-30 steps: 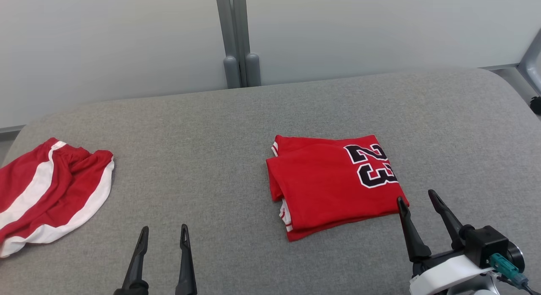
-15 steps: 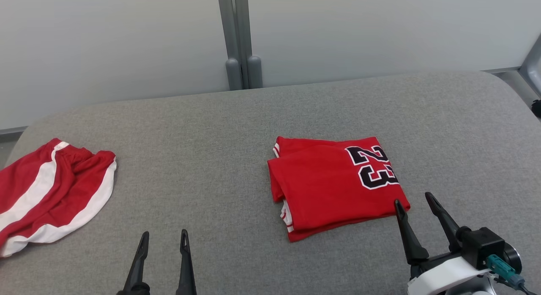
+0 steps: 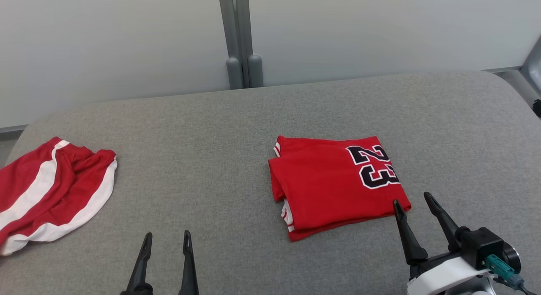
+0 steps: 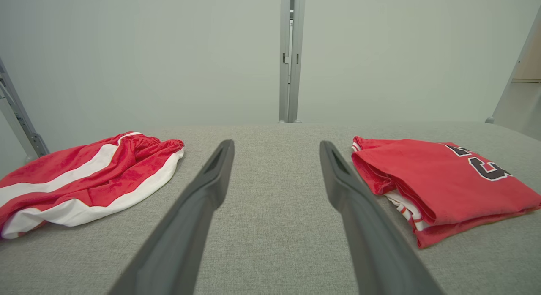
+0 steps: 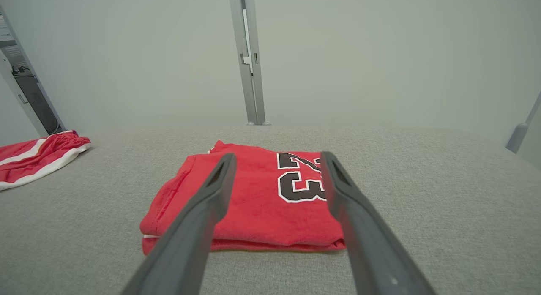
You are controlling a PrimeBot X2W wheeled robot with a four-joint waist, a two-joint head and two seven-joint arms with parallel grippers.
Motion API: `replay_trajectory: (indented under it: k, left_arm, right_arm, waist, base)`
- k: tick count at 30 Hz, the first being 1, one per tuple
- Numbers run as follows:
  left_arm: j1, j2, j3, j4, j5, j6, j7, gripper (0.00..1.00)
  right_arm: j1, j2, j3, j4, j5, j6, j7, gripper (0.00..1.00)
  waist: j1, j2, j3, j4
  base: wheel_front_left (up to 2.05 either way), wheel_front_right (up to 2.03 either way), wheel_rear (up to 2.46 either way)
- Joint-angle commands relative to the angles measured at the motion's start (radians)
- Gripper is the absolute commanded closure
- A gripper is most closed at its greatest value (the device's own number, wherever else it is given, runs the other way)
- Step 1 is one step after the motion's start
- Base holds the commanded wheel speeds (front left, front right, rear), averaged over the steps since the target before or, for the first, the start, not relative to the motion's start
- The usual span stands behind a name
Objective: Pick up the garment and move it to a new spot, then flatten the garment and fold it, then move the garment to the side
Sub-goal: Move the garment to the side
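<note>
The only writing is showing on the folded red fabric jersey (image 3: 338, 185): a large black number 23 (image 3: 374, 166) edged in white. It is lying sideways in the head view, and in the right wrist view one finger is covering its right edge.

The jersey is lying as a neat rectangular stack of several layers on the grey fabric-covered surface (image 3: 211, 159). Thin white-and-red trim is peeking out at the stack's left edge. It is resting just ahead of the right pincer (image 3: 411, 198), whose fingers are standing wide apart and holding nothing. That pincer's left fingertip is overlapping the jersey's near right corner in the head view, and I cannot tell whether it is touching the cloth.

The left pincer (image 3: 167, 234) is likewise spread wide and empty over bare grey surface. The jersey is lying ahead and to its right. The rumpled red shorts with broad white stripes (image 3: 50, 198) are lying ahead and to its left, well apart from it.

The jersey's lower layers are hiding under the top fold. The left edge of the head view is cutting off the shorts, and its bottom edge is cutting off the left pincer's base.
</note>
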Motion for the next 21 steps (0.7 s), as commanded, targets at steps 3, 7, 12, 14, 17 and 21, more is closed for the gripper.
replay_trajectory:
  k: [3, 7, 12, 14, 17, 21]
  left_arm:
    - [-0.009, 0.002, -0.009, 0.006, -0.002, -0.001, -0.003, 0.00]
    - [-0.040, 0.002, -0.036, -0.008, 0.021, 0.001, -0.003, 0.00]
    - [-0.090, 0.002, -0.069, -0.032, 0.029, 0.003, -0.003, 0.00]
    - [-0.110, 0.002, -0.086, -0.031, 0.032, 0.001, -0.002, 0.00]
    - [-0.141, 0.002, -0.106, -0.028, 0.030, 0.004, -0.002, 0.00]
    - [-0.177, 0.002, -0.127, -0.024, 0.025, 0.009, -0.002, 0.00]
  right_arm:
    - [-0.014, -0.012, 0.013, 0.008, 0.010, -0.001, -0.003, 0.00]
    - [-0.073, -0.034, 0.042, 0.043, 0.065, -0.001, -0.003, 0.00]
    - [-0.180, -0.110, 0.109, 0.095, 0.201, -0.001, -0.003, 0.00]
    - [-0.232, -0.161, 0.141, 0.126, 0.298, -0.001, -0.003, 0.00]
    - [-0.306, -0.250, 0.211, 0.173, 0.485, -0.001, 0.020, 0.00]
    - [-0.374, -0.364, 0.264, 0.175, 0.751, -0.001, 0.134, 0.00]
  waist:
    - [0.0000, 0.0000, 0.020, 0.008]
    - [0.0000, 0.0000, 0.056, 0.019]
    - [0.0000, 0.0000, 0.132, 0.039]
    - [0.0000, 0.0000, 0.169, 0.050]
    - [0.0000, 0.0000, 0.214, 0.065]
    - [0.0000, 0.0000, 0.268, 0.083]
  base:
    - [0.00, 0.00, 0.00]
    - [0.00, 0.00, 0.00]
    - [0.00, 0.00, 0.00]
    - [0.00, 0.00, 0.00]
    - [0.00, 0.00, 0.00]
    - [0.00, 0.00, 0.00]
